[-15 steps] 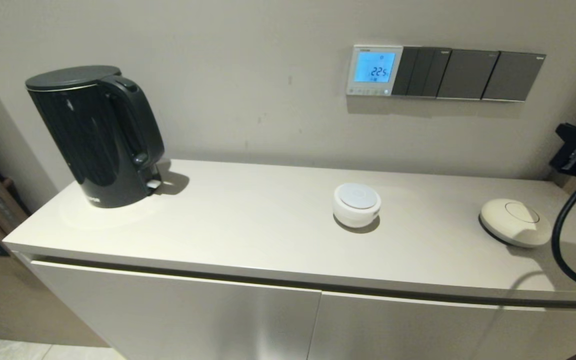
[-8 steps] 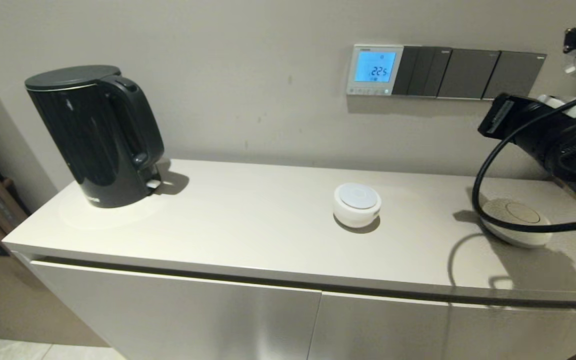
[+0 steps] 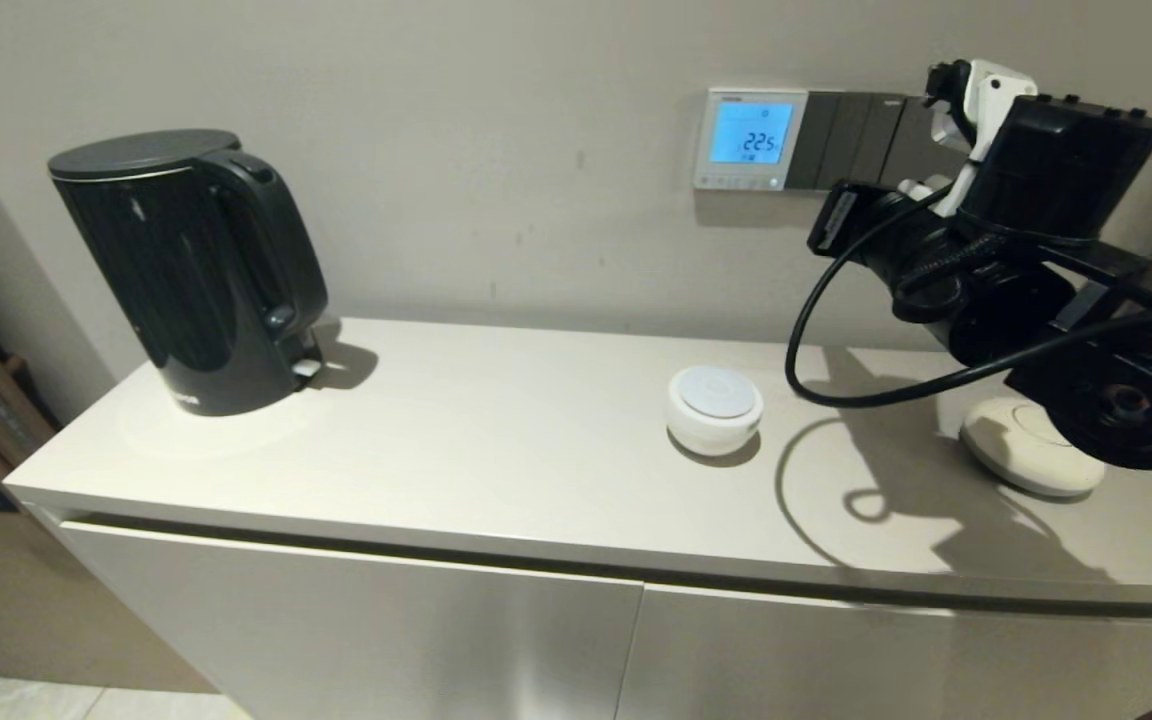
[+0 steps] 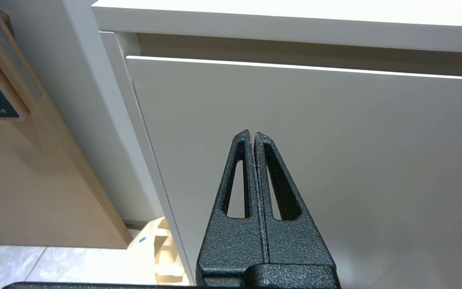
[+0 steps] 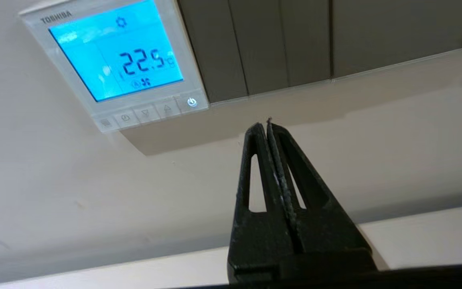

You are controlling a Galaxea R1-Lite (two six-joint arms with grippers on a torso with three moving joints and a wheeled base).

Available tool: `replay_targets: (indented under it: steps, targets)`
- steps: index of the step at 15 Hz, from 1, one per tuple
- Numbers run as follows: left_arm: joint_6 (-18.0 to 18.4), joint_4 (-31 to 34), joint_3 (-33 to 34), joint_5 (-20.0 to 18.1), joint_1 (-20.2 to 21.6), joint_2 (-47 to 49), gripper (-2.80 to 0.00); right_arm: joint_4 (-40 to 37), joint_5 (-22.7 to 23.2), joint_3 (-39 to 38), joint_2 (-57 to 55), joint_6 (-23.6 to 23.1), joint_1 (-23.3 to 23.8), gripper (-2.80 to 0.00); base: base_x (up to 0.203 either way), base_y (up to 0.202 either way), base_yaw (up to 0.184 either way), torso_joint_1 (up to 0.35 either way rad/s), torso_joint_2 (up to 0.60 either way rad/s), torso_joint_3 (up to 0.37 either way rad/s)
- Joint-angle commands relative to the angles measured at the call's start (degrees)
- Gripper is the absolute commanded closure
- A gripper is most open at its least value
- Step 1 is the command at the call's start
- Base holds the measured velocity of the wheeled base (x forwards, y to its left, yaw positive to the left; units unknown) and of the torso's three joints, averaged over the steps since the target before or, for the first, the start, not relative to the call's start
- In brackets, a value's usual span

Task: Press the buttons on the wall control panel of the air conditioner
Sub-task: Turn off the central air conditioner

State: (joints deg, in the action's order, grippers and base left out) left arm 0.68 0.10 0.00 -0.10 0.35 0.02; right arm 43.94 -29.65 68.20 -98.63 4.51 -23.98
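The wall control panel point(image 3: 748, 138) is a small white-framed thermostat with a blue-lit screen reading 22.5; it also shows in the right wrist view point(image 5: 118, 60). The buttons point(image 3: 736, 182) are a row of tiny pale keys along its bottom edge point(image 5: 146, 112). My right gripper point(image 3: 829, 222) is shut and empty. It hangs in the air just below and to the right of the panel, pointing at the wall and apart from it point(image 5: 264, 126). My left gripper point(image 4: 252, 134) is shut and empty, low in front of the cabinet door, out of the head view.
Dark grey switch plates point(image 3: 856, 140) adjoin the panel on its right. On the cabinet top point(image 3: 496, 450) stand a black kettle point(image 3: 191, 270), a white round puck point(image 3: 714, 408) and a cream round device point(image 3: 1031, 445). A black cable point(image 3: 801, 340) loops below my right arm.
My right arm has risen from the right edge and swung left toward the panel, now covering part of the switch plates. Nothing else has moved.
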Motion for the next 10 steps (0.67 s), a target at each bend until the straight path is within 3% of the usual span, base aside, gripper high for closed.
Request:
replay_targets:
  steps: [1, 10]
  targets:
    - [0.02, -0.01, 0.00, 0.01, 0.06, -0.02, 0.00, 1.73, -0.21, 2.40, -3.24, -0.23, -0.42, 0.00, 0.000, 0.000, 0.000, 0.000, 0.00, 0.000]
    - [0.02, -0.01, 0.00, 0.01, 0.00, -0.02, 0.00, 2.20, 0.46, 9.42, -9.66, -0.91, -0.45, 0.00, 0.000, 0.000, 0.000, 0.000, 0.00, 0.000]
